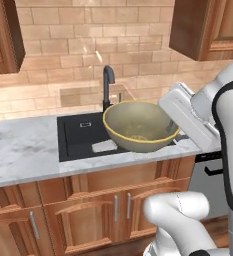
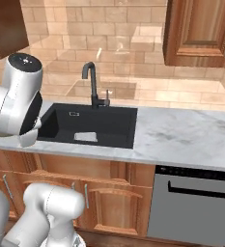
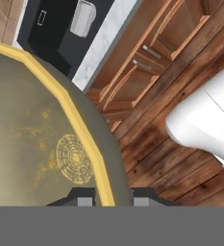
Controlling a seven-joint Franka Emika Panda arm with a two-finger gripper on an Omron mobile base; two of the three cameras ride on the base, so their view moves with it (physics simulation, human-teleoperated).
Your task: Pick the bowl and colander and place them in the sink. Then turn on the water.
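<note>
On your left runs the marble desk (image 1: 23,150), bare up to the black sink (image 1: 80,135), which is sunk into it with a pale drain plate on its floor and a dark curved faucet (image 1: 107,85) at its back edge. Just right of the faucet in the left base view you see the bowl (image 1: 140,126), lifted clear of the desk and tilted, hanging over the right part of the sink and its front right corner, so that its yellow rim faces you and the speckled inside shows. Its right side meets the white wrist of the arm, which hides the grip from that camera. Look at the hand view: the hand (image 3: 113,199) is narrowed onto the bowl's rim, one dark fingertip (image 3: 84,201) inside the bowl and the other outside, with the golden edge running up between them. Beyond the rim you see the sink's corner, a strip of desk, wooden cabinet doors and plank floor below. In the right base view the sink lies left of centre, and right of it the desk stretches on above a grey appliance front (image 2: 193,205).
</note>
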